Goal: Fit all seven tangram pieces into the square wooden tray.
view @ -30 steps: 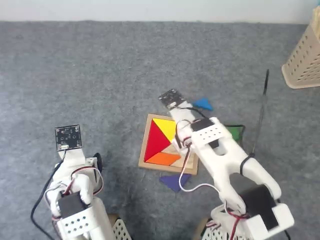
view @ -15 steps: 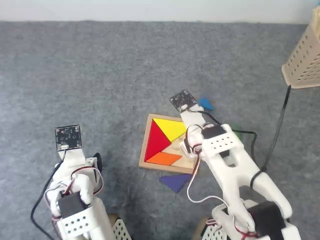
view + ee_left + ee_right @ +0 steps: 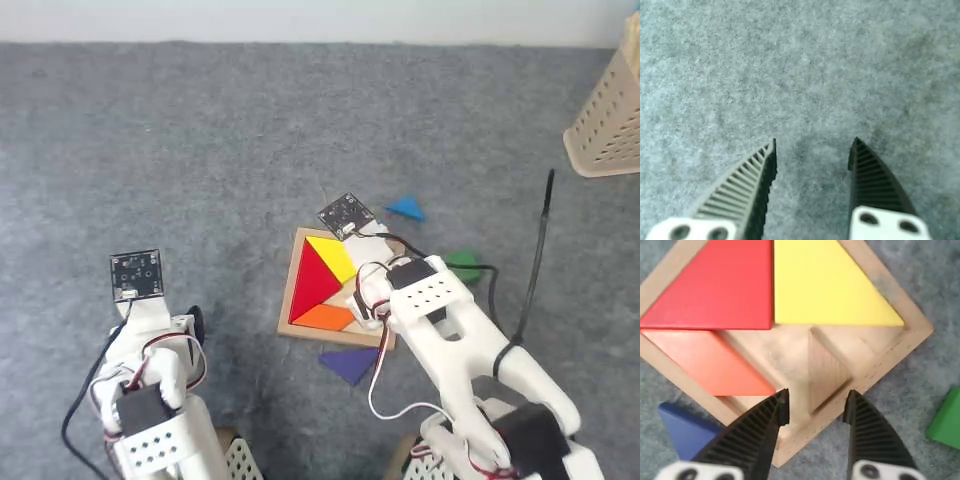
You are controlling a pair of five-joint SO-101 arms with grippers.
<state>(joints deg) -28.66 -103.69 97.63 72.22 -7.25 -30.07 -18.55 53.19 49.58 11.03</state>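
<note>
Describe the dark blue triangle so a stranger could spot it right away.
Find the square wooden tray on the grey carpet. Just outside the edge beside its orange piece lies the dark blue triangle. It is darker than the light blue triangle beyond the tray's far side.

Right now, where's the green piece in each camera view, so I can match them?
High view: green piece on the carpet, right of the wooden tray.
Right wrist view: green piece off the tray's corner, cut by the frame edge.
Left wrist view: grey carpet under the left gripper.
Shared landmark: the yellow triangle in the tray.
</note>
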